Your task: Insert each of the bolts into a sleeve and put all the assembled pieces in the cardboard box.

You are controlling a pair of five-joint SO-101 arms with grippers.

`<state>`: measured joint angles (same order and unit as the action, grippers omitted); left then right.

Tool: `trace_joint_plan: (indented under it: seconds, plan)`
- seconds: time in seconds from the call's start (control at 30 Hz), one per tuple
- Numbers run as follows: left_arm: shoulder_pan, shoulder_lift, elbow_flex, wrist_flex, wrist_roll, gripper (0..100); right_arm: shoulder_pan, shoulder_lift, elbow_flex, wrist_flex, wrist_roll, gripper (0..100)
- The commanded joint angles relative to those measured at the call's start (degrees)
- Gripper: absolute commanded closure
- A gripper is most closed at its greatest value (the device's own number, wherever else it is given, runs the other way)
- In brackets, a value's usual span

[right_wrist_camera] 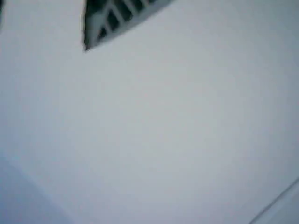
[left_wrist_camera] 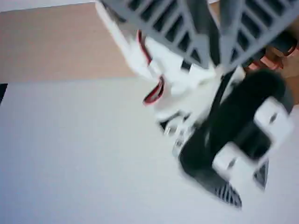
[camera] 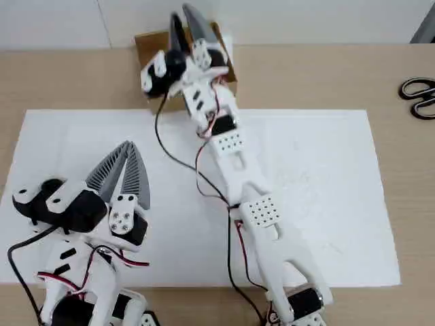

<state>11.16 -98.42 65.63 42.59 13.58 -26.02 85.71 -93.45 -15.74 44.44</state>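
The cardboard box stands at the table's far edge, left of centre, mostly hidden under my right arm. My right gripper hangs over the box with its jaws a little apart and nothing visible between them; one of its fingers shows against a pale blurred surface. My left gripper sits over the near-left part of the white paper, pointing away from the base, fingers together and empty. In the left wrist view that gripper points toward the right arm's black motor and a corner of the box.
A large white paper sheet covers the middle of the wooden table. My right arm stretches diagonally across it from the near edge to the box. Scissors lie at the far right edge.
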Motion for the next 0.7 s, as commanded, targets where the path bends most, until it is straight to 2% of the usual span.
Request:
trace_joint_plan:
  seconds: [0.0,0.27,0.47,0.67]
  plan:
    - [-0.1,0.4,-1.2,-1.1,0.4,99,-0.4,-13.9,-2.7,11.6,-0.5,94.1]
    - [0.2,0.4,-2.3,-1.1,0.4,99,-0.4,-33.5,-2.9,49.0,-14.4,79.5]
    - [0.2,0.4,-2.3,-1.1,0.4,99,-0.3,-49.5,-2.9,78.3,-28.5,78.5]
    - [0.2,0.4,-2.3,-1.1,0.4,99,-0.1,-63.9,-2.9,103.0,-38.2,78.5]
